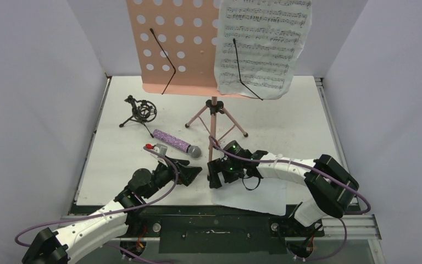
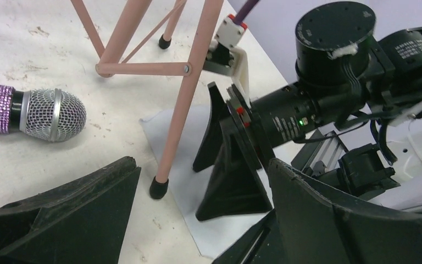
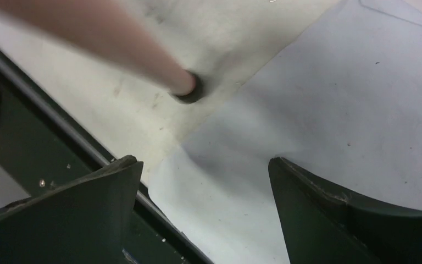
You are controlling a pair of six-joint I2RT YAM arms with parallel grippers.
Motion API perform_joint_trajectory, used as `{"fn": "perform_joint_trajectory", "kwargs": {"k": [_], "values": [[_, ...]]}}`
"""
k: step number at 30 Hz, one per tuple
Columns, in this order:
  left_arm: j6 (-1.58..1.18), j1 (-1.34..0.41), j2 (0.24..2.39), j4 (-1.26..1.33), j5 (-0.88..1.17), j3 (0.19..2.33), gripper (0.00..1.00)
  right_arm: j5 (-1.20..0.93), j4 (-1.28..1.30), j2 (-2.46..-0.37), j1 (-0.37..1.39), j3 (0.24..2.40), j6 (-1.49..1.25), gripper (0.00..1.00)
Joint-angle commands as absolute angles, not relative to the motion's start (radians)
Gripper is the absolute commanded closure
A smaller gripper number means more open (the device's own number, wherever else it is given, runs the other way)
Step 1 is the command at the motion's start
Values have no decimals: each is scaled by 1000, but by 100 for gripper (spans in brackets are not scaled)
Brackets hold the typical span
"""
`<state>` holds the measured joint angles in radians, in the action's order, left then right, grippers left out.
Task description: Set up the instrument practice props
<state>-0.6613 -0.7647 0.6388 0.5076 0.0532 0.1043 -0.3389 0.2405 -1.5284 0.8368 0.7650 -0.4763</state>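
Note:
The pink music stand (image 1: 177,49) stands at the back with one sheet-music page (image 1: 264,47) on its desk's right half. A second white page (image 1: 258,199) lies flat at the table's front edge, under my right gripper (image 1: 215,179), which is open just above its left corner (image 3: 220,181). The pink stand's leg foot (image 3: 189,91) is beside that corner. The purple glitter microphone (image 1: 177,143) lies on the table, its grey head (image 2: 52,114) in the left wrist view. My left gripper (image 1: 189,173) is open and empty near it. The black mic holder (image 1: 140,111) stands at the left.
White walls enclose the table on left, right and back. The dark front rail (image 3: 60,159) runs just beside the lying page's corner. My two grippers are close together, fingers almost facing. The stand's legs (image 2: 181,110) spread between microphone and page.

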Motion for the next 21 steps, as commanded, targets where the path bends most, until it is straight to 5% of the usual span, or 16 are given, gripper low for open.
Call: {"fn": "perform_joint_trajectory", "kwargs": {"k": [1, 12, 21], "values": [[-727, -767, 640, 463, 61, 115, 13, -491, 290, -1532, 923, 712, -497, 10], [-1006, -768, 657, 377, 117, 72, 15, -423, 213, -1302, 895, 714, -539, 10], [-1106, -839, 825, 451, 148, 80, 16, -316, 321, -1219, 656, 605, -589, 10]]}}
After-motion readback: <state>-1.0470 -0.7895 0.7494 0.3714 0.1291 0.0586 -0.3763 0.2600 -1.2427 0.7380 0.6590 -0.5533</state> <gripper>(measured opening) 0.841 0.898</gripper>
